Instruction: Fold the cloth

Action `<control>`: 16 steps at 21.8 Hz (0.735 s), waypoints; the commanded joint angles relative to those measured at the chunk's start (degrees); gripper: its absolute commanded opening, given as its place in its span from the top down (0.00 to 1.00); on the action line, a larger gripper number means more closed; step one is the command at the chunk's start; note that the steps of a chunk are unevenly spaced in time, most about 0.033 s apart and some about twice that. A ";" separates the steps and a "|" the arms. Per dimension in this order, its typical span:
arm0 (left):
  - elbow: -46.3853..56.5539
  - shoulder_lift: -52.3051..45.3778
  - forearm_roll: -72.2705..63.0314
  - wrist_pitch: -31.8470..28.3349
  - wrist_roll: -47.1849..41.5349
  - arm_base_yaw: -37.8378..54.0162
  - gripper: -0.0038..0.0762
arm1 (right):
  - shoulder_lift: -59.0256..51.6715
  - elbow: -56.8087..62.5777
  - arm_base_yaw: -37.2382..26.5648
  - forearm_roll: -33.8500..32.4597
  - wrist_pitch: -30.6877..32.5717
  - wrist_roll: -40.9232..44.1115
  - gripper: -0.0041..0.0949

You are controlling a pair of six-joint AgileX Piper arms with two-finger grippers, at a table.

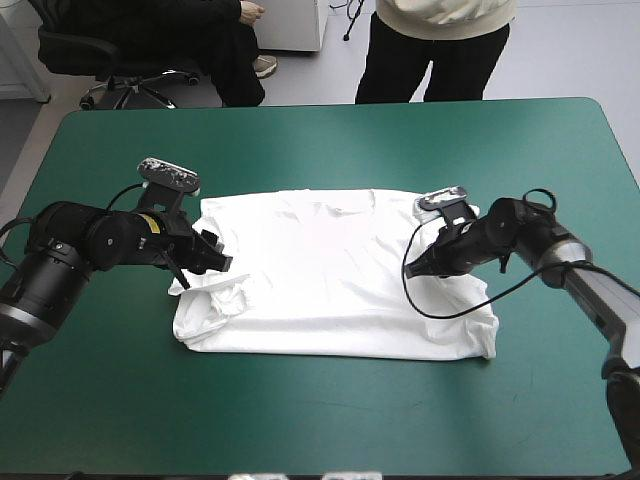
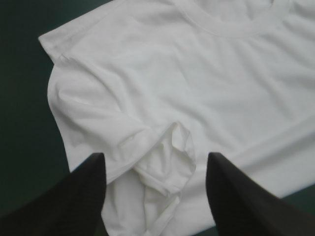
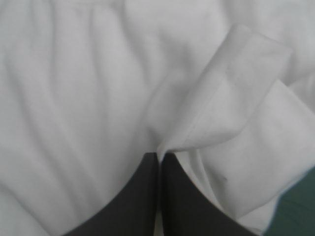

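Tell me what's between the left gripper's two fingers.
Nothing, with the left gripper open; the left wrist view shows it.

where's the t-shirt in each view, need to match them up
High view: T-shirt spread flat mid-table, between left claw and right claw.
Left wrist view: T-shirt ahead of the open left claw, crumpled sleeve below its fingers.
Right wrist view: T-shirt fills it, a fold pinched in the shut right claw.
Shared landmark: teal-green cover beside the T-shirt in all three.

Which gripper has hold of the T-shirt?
The right gripper, shut on a fold of the T-shirt; the left gripper stands open over a crumpled sleeve.
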 commanded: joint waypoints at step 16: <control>11.71 -1.89 11.82 5.88 -11.02 -0.24 0.41 | -18.85 -1.85 3.50 -4.25 3.03 1.48 0.47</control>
